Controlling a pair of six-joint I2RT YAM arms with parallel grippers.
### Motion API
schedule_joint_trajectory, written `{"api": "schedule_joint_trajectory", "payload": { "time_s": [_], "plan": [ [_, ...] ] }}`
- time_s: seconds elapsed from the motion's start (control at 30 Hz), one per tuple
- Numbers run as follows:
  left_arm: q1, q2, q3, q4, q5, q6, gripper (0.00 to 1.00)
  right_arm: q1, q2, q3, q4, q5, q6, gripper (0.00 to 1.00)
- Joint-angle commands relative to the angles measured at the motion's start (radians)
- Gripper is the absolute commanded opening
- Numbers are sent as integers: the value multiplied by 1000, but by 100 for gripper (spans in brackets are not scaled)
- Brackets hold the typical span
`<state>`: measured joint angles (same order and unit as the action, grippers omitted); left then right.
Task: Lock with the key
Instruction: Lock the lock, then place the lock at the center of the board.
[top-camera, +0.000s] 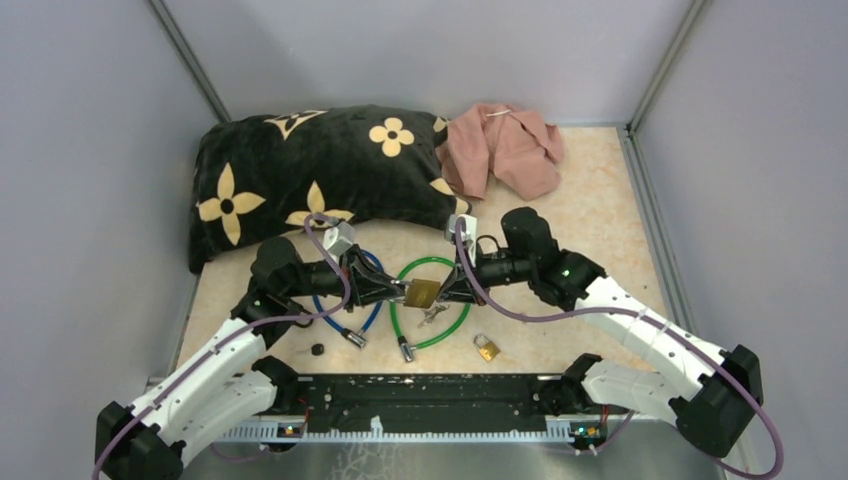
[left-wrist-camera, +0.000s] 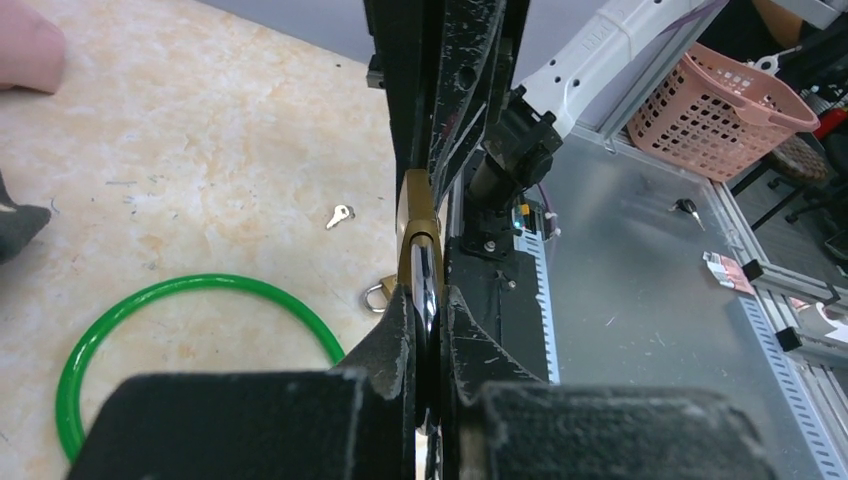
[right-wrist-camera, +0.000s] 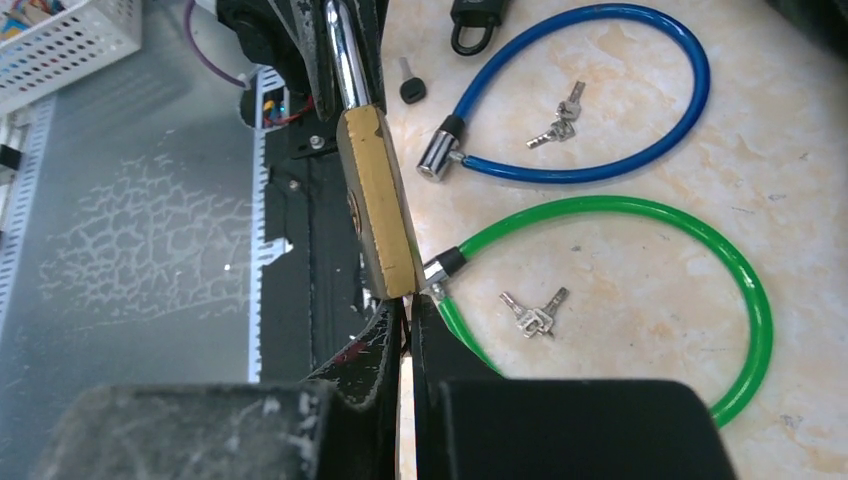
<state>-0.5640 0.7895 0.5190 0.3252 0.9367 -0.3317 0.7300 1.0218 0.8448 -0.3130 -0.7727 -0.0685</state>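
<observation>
A brass padlock (top-camera: 422, 293) hangs in the air between my two grippers, over the green cable ring. My left gripper (top-camera: 400, 292) is shut on its chrome shackle (left-wrist-camera: 424, 272); the brass body (left-wrist-camera: 416, 215) stands just beyond the jaws. My right gripper (top-camera: 443, 292) is shut at the bottom end of the padlock body (right-wrist-camera: 375, 200). Only a thin dark sliver of the key (right-wrist-camera: 405, 322) shows between the right jaws; the rest of it is hidden. The shackle (right-wrist-camera: 342, 50) runs away from the body toward the left gripper.
A green cable lock (top-camera: 440, 343) and a blue cable lock (top-camera: 372, 318) lie on the table below, with loose keys (right-wrist-camera: 530, 312). A small brass padlock (top-camera: 487, 347) and a black key (top-camera: 318, 349) lie near the front. A black flowered pillow (top-camera: 310, 170) and a pink cloth (top-camera: 505, 150) lie behind.
</observation>
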Motion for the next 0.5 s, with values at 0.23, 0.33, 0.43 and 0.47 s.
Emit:
{"api": "schedule_joint_trajectory", "payload": {
  "time_s": [0.23, 0.33, 0.43, 0.47],
  "plan": [
    [227, -54, 135, -216, 89, 152, 0, -136, -117, -56, -104, 342, -79, 0],
    [227, -32, 104, -161, -14, 52, 0, -141, -110, -57, -71, 469, -19, 0],
    [216, 63, 39, -27, -121, -179, 0, -141, -89, -34, -84, 610, 76, 0],
    [192, 116, 28, 25, -125, -252, 0, -143, -88, -31, -91, 670, 121, 0]
  ]
}}
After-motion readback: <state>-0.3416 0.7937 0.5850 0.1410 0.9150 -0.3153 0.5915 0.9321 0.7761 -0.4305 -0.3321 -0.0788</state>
